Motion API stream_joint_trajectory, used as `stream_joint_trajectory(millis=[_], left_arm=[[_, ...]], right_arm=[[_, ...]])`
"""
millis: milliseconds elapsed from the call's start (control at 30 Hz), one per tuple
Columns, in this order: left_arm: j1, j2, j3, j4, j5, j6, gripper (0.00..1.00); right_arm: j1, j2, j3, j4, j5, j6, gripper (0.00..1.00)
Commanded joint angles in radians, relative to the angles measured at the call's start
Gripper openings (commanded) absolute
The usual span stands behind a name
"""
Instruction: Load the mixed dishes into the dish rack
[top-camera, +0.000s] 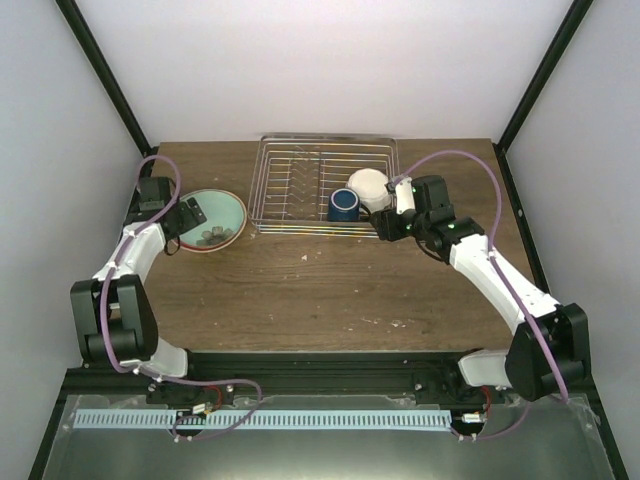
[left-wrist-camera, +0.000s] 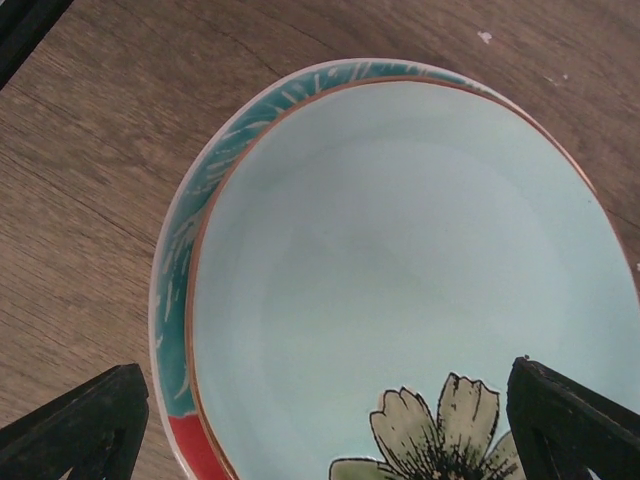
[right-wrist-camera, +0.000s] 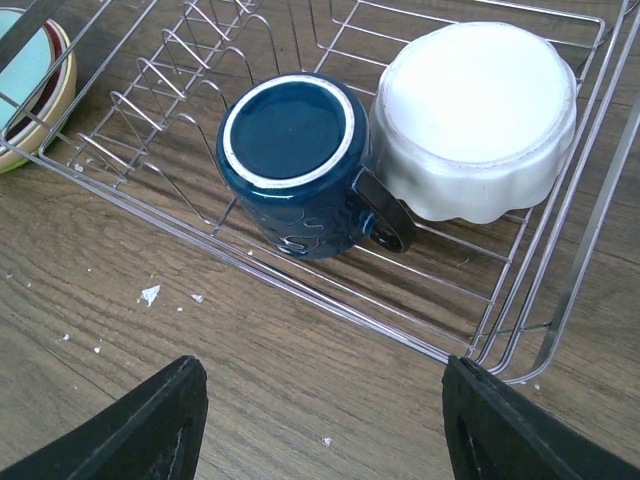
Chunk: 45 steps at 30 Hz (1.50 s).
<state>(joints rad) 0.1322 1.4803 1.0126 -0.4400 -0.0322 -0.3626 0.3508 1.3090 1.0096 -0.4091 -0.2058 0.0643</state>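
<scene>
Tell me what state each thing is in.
dish rack: tine slots empty.
dark blue mug: upside down in the rack.
white scalloped dish: upside down beside the mug.
plates: stacked on the table, outside the rack.
left tool: open, over the top plate.
right tool: open, empty, facing the rack.

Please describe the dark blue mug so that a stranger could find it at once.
Find the silver wire dish rack at the table's far edge. In its near right part two pieces sit side by side; the dark blue mug is the left one. Its neighbour, a scalloped dish, is white and has no handle.
</scene>
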Motion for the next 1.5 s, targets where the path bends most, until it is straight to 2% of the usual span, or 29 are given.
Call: stream_joint_trajectory(millis=[0, 633, 1100, 1467], left_arm=[[0.017, 0.039, 0.042, -0.007, 0.002, 0.008, 0.99], [0.056, 0.139, -0.005, 0.102, 0.069, -0.031, 0.95], [0.065, 0.091, 0.055, 0.023, -0.003, 0.021, 0.95], [0.065, 0.086, 0.054, 0.036, 0.071, 0.008, 0.95]], right_arm=[[0.007, -0.026, -0.012, 0.019, -0.003, -0.008, 0.65], [0.008, -0.011, -0.014, 0.019, 0.005, -0.014, 0.65], [0.008, 0.017, -0.011, 0.023, 0.000, -0.017, 0.65], [0.007, 0.028, -0.006, 0.024, 0.002, -0.021, 0.65]])
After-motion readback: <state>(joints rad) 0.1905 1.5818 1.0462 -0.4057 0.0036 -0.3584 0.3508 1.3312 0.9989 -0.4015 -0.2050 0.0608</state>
